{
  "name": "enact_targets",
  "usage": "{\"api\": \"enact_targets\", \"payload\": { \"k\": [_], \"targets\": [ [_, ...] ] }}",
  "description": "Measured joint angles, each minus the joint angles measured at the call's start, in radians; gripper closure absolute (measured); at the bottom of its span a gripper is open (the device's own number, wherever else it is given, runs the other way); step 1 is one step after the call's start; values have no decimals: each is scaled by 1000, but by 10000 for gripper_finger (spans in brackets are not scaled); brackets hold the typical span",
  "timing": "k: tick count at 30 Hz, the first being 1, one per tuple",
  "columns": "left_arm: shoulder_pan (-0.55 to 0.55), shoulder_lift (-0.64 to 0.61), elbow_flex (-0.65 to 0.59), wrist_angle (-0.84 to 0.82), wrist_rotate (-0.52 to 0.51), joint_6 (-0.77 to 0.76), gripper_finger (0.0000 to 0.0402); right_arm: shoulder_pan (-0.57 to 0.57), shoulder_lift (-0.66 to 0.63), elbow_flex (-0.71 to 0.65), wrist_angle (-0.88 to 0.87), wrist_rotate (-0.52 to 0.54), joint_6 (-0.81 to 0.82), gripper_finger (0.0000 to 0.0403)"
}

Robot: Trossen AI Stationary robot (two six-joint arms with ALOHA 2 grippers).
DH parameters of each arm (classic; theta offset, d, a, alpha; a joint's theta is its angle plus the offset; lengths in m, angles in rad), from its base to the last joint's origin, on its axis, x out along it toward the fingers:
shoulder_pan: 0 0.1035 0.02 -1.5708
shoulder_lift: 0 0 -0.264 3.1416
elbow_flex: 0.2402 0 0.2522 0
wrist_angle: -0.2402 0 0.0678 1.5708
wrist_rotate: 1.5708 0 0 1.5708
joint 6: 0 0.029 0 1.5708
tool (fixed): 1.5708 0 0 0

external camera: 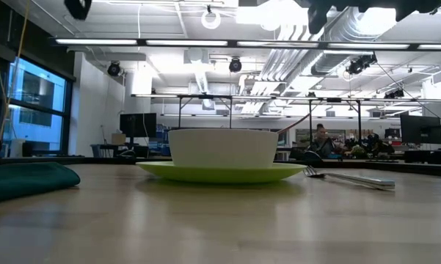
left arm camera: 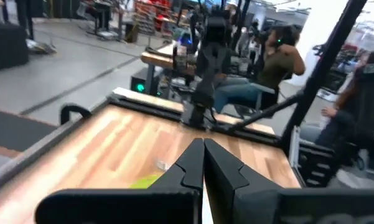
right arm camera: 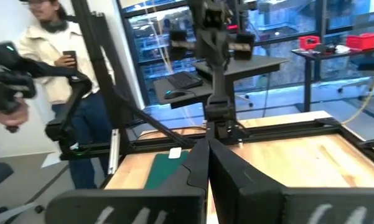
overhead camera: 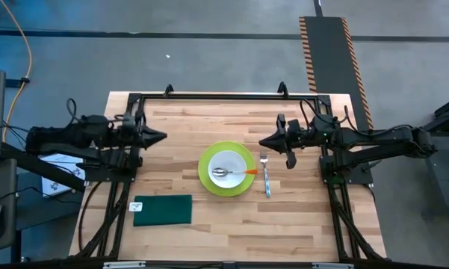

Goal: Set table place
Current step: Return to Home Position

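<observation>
On the wooden table (overhead camera: 179, 127) a white bowl (overhead camera: 229, 172) stands on a lime-green plate (overhead camera: 207, 181); a spoon with an orange handle (overhead camera: 246, 172) lies in the bowl. A silver fork (overhead camera: 266, 179) lies on the table just right of the plate. A dark green cloth (overhead camera: 163, 210) lies flat near the front left. My left gripper (overhead camera: 164, 137) is shut and empty, above the table's left side. My right gripper (overhead camera: 261, 142) is shut and empty, above the table just beyond the plate and fork. In the low view the bowl (external camera: 222, 148), plate (external camera: 220, 173), fork (external camera: 348, 177) and cloth (external camera: 26, 180) show.
A black frame (overhead camera: 224, 96) runs along the table's far edge and both arm bases stand at the sides. Bare wood lies between the grippers and in front of the plate. People show beyond the table in the wrist views: at least two seated (left arm camera: 271, 62), one standing (right arm camera: 56, 68).
</observation>
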Motion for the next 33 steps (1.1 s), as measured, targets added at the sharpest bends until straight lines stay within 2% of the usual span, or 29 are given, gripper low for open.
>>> {"api": "enact_targets", "payload": {
  "k": [5, 9, 19, 27, 33],
  "targets": [
    [0, -128, -222, 155, 18, -59, 402, 0, 0, 0, -1, -21, 51, 403],
    [0, -235, -362, 214, 20, -81, 402, 0, 0, 0, -5, -21, 107, 403],
    [0, -472, -503, 227, 61, -13, 402, 0, 0, 0, -5, -19, 160, 403],
    [0, -469, -561, 210, 84, -16, 402, 0, -1, 0, -2, 39, 228, 403],
    [0, -469, -658, 333, 74, -43, 402, 0, -1, 0, 2, 51, 228, 403]
  ]
}}
